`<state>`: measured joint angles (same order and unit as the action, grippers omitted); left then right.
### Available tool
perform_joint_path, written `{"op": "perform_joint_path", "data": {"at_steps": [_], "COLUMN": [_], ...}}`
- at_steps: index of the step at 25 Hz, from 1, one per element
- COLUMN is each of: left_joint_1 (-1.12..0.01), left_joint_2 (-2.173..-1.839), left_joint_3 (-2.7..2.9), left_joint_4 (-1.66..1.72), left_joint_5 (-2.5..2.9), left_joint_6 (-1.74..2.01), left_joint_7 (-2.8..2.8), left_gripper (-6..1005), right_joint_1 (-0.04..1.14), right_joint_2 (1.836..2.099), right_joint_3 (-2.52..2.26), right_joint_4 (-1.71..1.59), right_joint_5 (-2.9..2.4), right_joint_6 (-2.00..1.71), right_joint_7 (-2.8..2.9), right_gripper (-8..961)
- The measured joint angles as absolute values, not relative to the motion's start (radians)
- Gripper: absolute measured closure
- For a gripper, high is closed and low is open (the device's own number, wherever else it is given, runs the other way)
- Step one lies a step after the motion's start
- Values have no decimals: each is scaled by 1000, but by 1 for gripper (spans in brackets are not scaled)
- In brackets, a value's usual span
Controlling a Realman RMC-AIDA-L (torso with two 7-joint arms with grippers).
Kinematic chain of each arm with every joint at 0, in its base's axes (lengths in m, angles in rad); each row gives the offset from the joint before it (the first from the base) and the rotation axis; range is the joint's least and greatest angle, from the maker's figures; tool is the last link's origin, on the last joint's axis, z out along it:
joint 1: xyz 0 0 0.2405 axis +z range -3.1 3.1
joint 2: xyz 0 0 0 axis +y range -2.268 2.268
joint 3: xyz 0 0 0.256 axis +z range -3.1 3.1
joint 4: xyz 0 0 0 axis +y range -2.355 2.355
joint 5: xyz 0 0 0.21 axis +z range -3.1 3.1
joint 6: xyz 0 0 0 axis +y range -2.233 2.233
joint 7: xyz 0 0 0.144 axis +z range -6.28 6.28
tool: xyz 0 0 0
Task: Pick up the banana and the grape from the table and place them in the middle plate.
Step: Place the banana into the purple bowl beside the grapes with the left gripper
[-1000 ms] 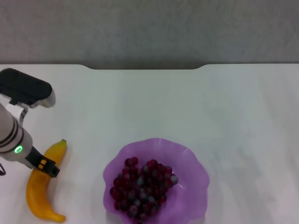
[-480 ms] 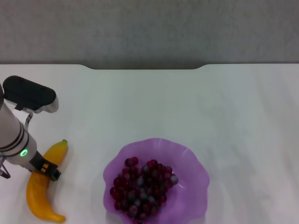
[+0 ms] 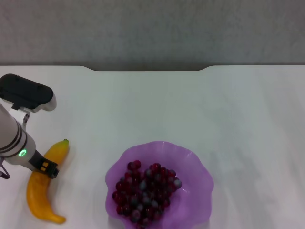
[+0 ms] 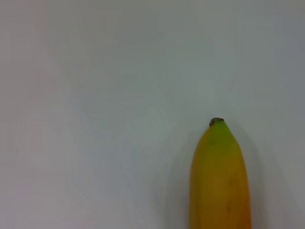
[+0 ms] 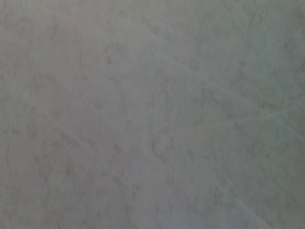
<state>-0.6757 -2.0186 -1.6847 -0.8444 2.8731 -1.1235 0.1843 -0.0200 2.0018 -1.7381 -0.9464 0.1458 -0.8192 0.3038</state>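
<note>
Hovering over the banana (image 3: 42, 188), left tool (image 3: 43, 167); opening cannot be told.

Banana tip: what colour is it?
Green, darker at the very end of the banana; clearest in the left wrist view.

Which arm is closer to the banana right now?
Left. The left arm sits directly over the banana, crossing its middle in the head view. The right arm appears in no view.
</note>
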Motion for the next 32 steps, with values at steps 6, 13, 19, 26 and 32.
{"op": "perform_joint_path", "data": {"at_steps": [6,13,19,26,32], "left_joint_1": [-588,-381,-267,-244,-259], "left_joint_2": [-2021,-2027,-2030,-2029,-2029], "left_joint_3": [-1679,-1685,-1635,-1506,-1460], "left_joint_4": [-1025,-1474,-1711,-1788,-1805], "left_joint_5": [2873,2873,2872,2843,2678], "left_joint_6": [-1116,-1093,-1043,-1041,-1072], "left_joint_7": [184,185,194,220,301], "left_gripper": [513,513,513,514,514], "right_joint_1": [-21,-21,-22,-22,-21], "right_joint_2": [2002,2002,2002,2002,2002], "right_joint_3": [-1738,-1738,-1742,-1747,-1750], "right_joint_4": [-942,-942,-942,-946,-947], "right_joint_5": [145,146,146,145,144], "right_joint_6": [-819,-819,-820,-819,-820], "right_joint_7": [304,304,304,304,304], "right_gripper": [284,286,288,288,288]}}
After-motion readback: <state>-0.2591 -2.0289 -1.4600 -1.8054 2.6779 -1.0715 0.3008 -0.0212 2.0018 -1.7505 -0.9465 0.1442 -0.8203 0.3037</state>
